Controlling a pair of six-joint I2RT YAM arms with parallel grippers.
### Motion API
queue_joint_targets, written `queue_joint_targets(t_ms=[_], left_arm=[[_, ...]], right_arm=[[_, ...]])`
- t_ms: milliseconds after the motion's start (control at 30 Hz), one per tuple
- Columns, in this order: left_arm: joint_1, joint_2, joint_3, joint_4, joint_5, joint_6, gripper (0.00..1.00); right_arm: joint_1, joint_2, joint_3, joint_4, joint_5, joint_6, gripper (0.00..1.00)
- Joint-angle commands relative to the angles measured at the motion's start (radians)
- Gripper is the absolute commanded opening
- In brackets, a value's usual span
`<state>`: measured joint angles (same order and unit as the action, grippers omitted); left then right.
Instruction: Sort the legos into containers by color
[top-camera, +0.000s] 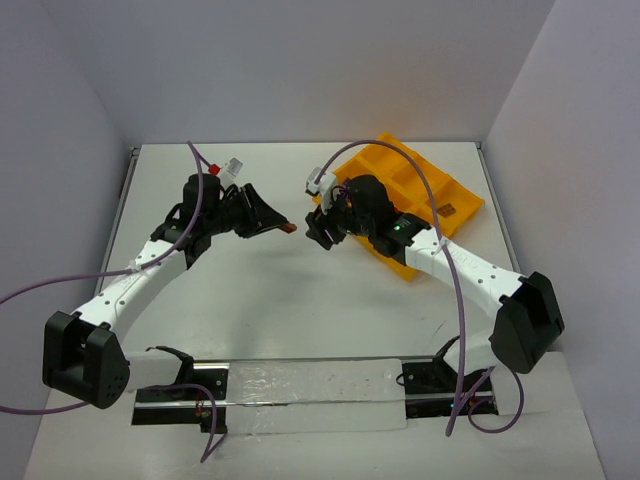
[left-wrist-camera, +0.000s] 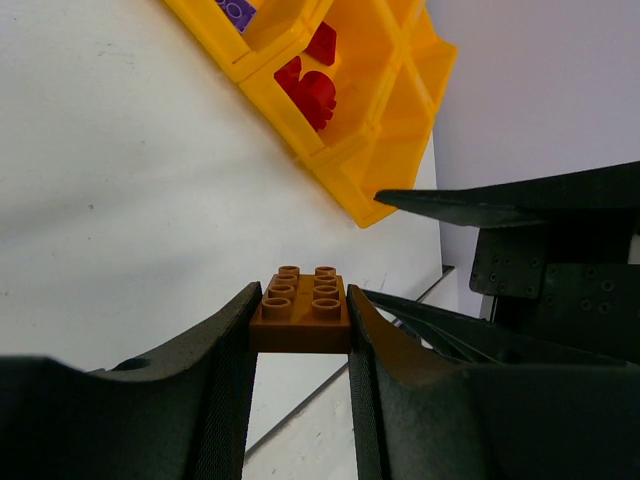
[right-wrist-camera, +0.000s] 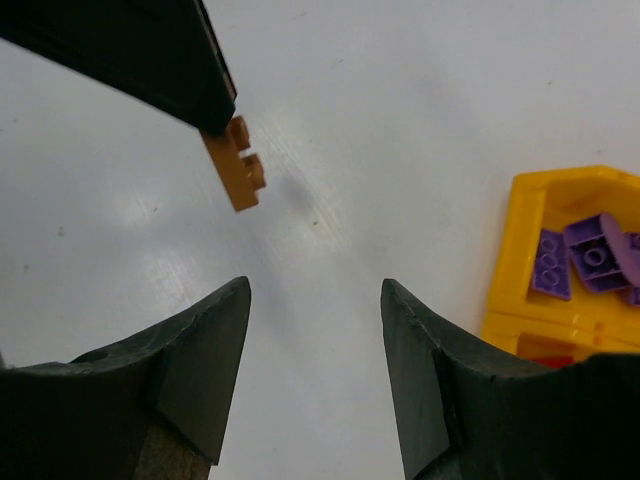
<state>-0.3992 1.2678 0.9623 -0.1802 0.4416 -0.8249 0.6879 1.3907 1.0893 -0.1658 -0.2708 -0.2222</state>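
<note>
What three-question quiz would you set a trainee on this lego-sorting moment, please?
1. True or false: the right gripper is shut on a red brick.
2. What does the left gripper hold? A: a purple brick. B: a brown brick. C: nothing.
3. Fill in: in the left wrist view, the tray compartment next to the purple bricks holds ___ bricks.
Key: 1 false, it is open and empty; 2 B; 3 red bricks.
</note>
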Motion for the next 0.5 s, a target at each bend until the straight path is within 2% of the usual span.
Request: queue_joint_targets(t_ms=[0, 467], left_arm=[[-0.003, -0.019, 0.04, -0.003, 0.023, 0.018, 0.0], [-0.003, -0.038, 0.033, -0.002, 0.029, 0.018, 0.0]], right_arm=[[0.042, 0.033, 0.078, 0.11, 0.011, -0.09, 0.62], [0.107, 0.165, 0.197, 0.104, -0.031, -0.071, 0.59]])
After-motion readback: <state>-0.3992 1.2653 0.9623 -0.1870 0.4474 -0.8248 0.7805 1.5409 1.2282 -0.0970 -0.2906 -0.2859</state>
